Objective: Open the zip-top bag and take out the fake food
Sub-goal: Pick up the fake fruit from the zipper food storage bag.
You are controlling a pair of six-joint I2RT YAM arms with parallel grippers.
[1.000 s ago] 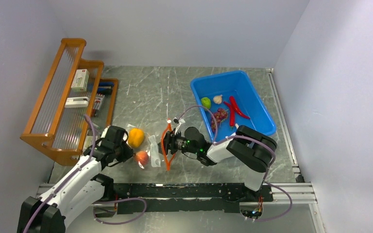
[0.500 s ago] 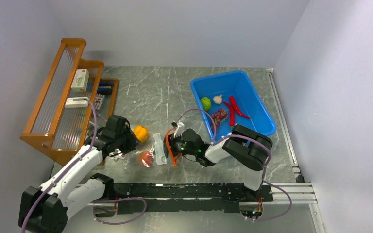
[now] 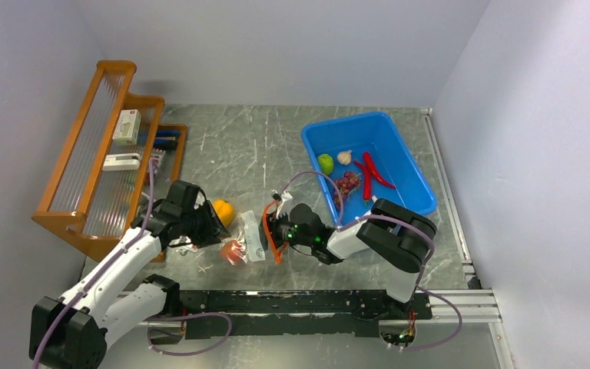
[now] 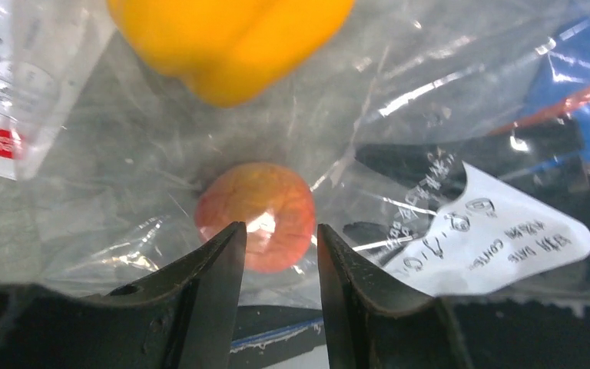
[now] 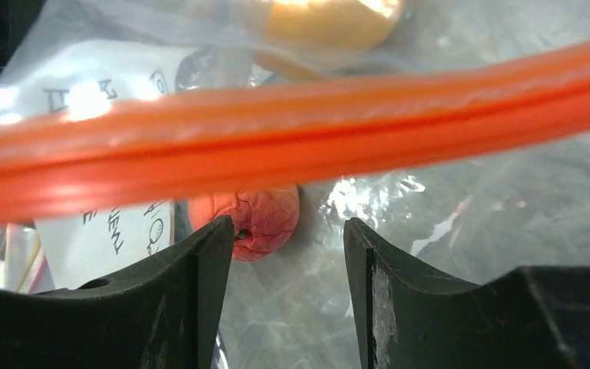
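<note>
The zip-top bag (image 3: 247, 234) lies on the table between my two grippers, with its orange-red zip strip (image 3: 274, 240) toward the right. The peach (image 3: 233, 250) and the orange-yellow bell pepper (image 3: 223, 209) show through its clear plastic. My left gripper (image 3: 209, 227) is at the bag's left end. In the left wrist view its jaws (image 4: 280, 227) stand slightly apart, with the peach (image 4: 253, 196) just beyond them behind plastic and the pepper (image 4: 230, 38) above. My right gripper (image 3: 270, 231) is at the zip end, open (image 5: 290, 221). The zip strip (image 5: 292, 123) crosses just past its tips, and the peach (image 5: 261, 215) is near its left finger.
A blue bin (image 3: 311, 137) at the back right holds the lime (image 3: 326, 162), garlic (image 3: 344, 157), grapes (image 3: 347, 183) and red chillies (image 3: 370, 175). A wooden rack (image 3: 92, 154) with small boxes stands along the left wall. The bag's white label (image 4: 492, 238) shows on its right side.
The bag is still on the table and has shifted slightly right. The peach is still at about the same spot in the bag. My left gripper has moved up beside the pepper. My right gripper has moved slightly down.
</note>
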